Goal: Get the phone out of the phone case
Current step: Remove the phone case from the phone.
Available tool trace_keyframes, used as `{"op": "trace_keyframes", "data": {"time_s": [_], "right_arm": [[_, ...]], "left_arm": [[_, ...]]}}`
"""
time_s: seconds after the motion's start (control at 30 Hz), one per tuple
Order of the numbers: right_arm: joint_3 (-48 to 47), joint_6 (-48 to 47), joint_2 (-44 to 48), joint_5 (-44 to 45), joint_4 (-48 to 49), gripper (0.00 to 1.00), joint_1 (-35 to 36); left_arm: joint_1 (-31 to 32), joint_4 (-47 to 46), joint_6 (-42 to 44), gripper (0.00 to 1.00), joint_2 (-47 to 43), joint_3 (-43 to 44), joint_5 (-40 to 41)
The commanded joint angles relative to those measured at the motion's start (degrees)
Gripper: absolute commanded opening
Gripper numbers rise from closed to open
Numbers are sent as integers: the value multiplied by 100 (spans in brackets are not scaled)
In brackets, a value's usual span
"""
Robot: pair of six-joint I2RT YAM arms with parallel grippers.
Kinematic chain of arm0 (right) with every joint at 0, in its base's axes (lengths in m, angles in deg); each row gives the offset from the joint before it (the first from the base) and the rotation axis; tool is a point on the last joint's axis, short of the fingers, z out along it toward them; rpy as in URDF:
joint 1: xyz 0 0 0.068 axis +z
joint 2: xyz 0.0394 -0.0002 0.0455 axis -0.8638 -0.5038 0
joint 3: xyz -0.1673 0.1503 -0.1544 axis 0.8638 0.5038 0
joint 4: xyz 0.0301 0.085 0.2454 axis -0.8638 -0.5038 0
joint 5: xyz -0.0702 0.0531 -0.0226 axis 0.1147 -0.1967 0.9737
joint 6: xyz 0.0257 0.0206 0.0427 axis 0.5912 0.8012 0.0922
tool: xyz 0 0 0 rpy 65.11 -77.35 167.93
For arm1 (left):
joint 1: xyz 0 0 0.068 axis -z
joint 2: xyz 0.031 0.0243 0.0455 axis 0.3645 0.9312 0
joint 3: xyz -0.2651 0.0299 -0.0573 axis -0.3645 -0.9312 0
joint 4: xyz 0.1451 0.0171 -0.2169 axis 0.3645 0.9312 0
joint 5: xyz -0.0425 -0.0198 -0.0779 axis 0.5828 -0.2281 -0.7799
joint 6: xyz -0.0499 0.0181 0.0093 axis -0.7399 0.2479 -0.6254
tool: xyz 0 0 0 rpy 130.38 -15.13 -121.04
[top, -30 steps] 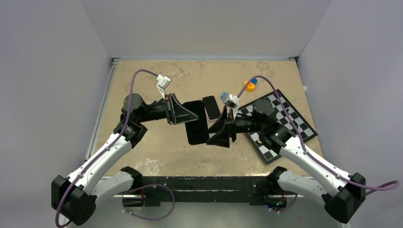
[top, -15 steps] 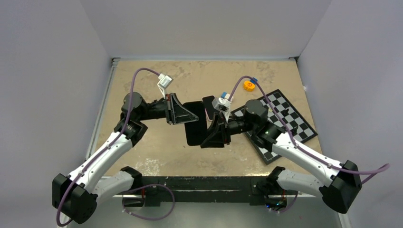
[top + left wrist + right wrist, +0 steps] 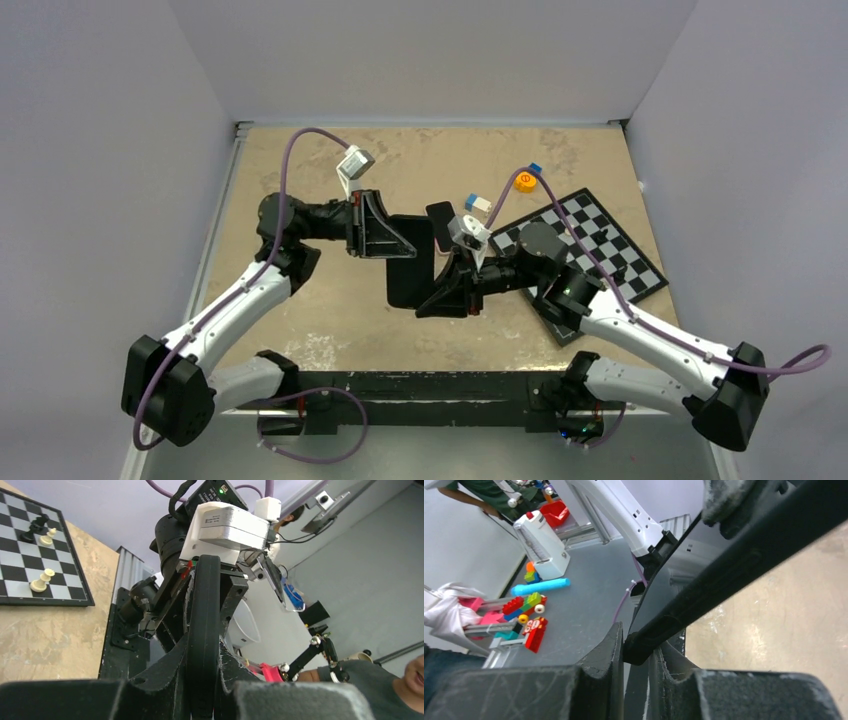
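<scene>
The black phone case [image 3: 408, 278] hangs above the table's middle, held between both arms. My left gripper [image 3: 398, 248] is shut on its upper left edge; in the left wrist view the case [image 3: 203, 595] runs edge-on between the fingers of that gripper [image 3: 203, 652]. My right gripper [image 3: 432, 300] is shut on the lower right corner, and the right wrist view shows the case [image 3: 734, 560] slanting down into its jaws [image 3: 636, 647]. Whether the phone sits inside the case I cannot tell. A dark phone-shaped slab [image 3: 440, 222] with a pinkish rim lies on the table behind.
A chessboard [image 3: 600, 250] lies at the right under the right arm, with a few pieces [image 3: 40, 582] on it. An orange disc [image 3: 525, 182] and a small white-and-blue block [image 3: 477, 203] sit behind it. Grey walls enclose the table.
My right gripper swung left and forward to the case's lower right corner and closed on it. The left arm tilted slightly, still gripping the case.
</scene>
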Motion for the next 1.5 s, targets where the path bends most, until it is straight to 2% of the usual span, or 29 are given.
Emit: {"op": "trace_keyframes", "data": {"time_s": [0.0, 0.17, 0.47, 0.73, 0.9, 1.03, 1.13, 1.17, 1.2, 1.27, 1.33, 1.4, 1.47], "right_arm": [[-649, -1892, 50, 526, -93, 0, 393], [-1386, -2701, -227, 990, -694, 0, 698], [-2268, -3376, -713, 884, -1182, 0, 996], [-2275, -3780, -720, 1694, -1288, 0, 1176], [-1833, -3513, -449, 2832, -687, 0, 1179], [-1396, -3126, -264, 3746, -275, 0, 1179], [-960, -2363, 0, 4758, -80, 0, 1178], [-841, -1974, 124, 4780, -91, 0, 1176], [-741, -1591, 234, 4698, -145, 1, 1178], [-526, -835, 405, 4448, -179, 22, 1174], [-292, -303, 523, 4104, -86, 37, 1166], [100, 242, 671, 3818, 422, 45, 1169], [440, 616, 753, 3722, 1345, 49, 1172]], "left_arm": [[-43, -1011, -2069, 0, 288, 22, 317], [-25, -1196, -2298, 0, 456, -164, 369], [33, -1113, -2406, 0, 614, -276, 490], [37, -887, -2325, 0, 599, -442, 769], [37, -556, -2118, 0, 309, -706, 1234], [37, -757, -2041, 0, 110, -895, 1668], [37, -852, -1816, 0, -276, -1155, 2473], [37, -694, -1618, 0, -419, -1256, 2820], [37, -437, -1341, 0, -723, -1339, 3213], [37, 120, -815, 0, -1118, -1378, 3851], [37, 137, -561, 0, -1338, -1410, 4431], [37, -375, -611, 0, -1344, -1515, 4917], [44, -1360, -860, 0, -1086, -1719, 5338]]}}
